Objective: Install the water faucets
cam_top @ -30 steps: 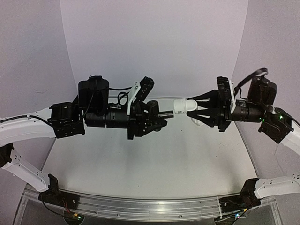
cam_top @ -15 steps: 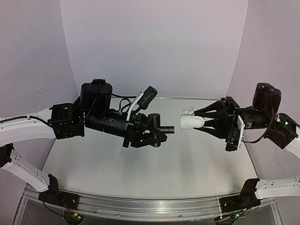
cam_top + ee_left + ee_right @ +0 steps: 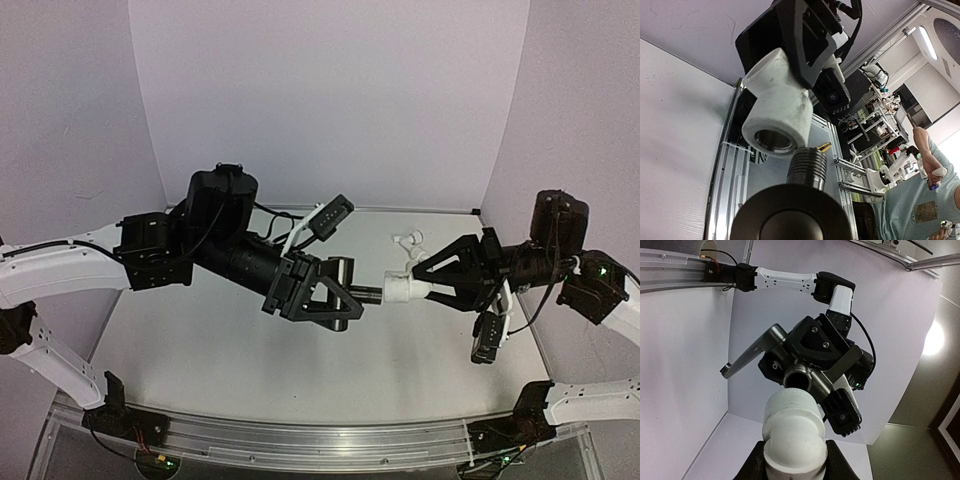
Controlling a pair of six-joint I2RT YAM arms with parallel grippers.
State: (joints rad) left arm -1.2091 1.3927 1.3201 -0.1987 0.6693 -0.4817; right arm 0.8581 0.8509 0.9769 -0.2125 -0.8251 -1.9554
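Above the table's middle my left gripper (image 3: 343, 296) is shut on the dark grey water faucet (image 3: 362, 293), whose threaded end (image 3: 807, 167) points right. My right gripper (image 3: 424, 289) is shut on a white elbow pipe fitting (image 3: 402, 288), black fingers (image 3: 836, 460) on both its sides. The fitting's threaded mouth (image 3: 774, 141) faces the faucet's thread, which sits just at its rim and a little off-centre, not inside. In the right wrist view the faucet's open pipe end (image 3: 800, 376) is right behind the fitting (image 3: 794, 430), and its flat spout (image 3: 751, 354) sticks out to the left.
A second small white fitting (image 3: 405, 240) lies on the table behind the two grippers. An aluminium rail (image 3: 300, 438) runs along the near edge between the arm bases. White walls close in the back and both sides.
Both grippers came down and towards each other. The gap between the faucet's thread and the white fitting has closed. The right wrist has turned, its camera now hanging below.
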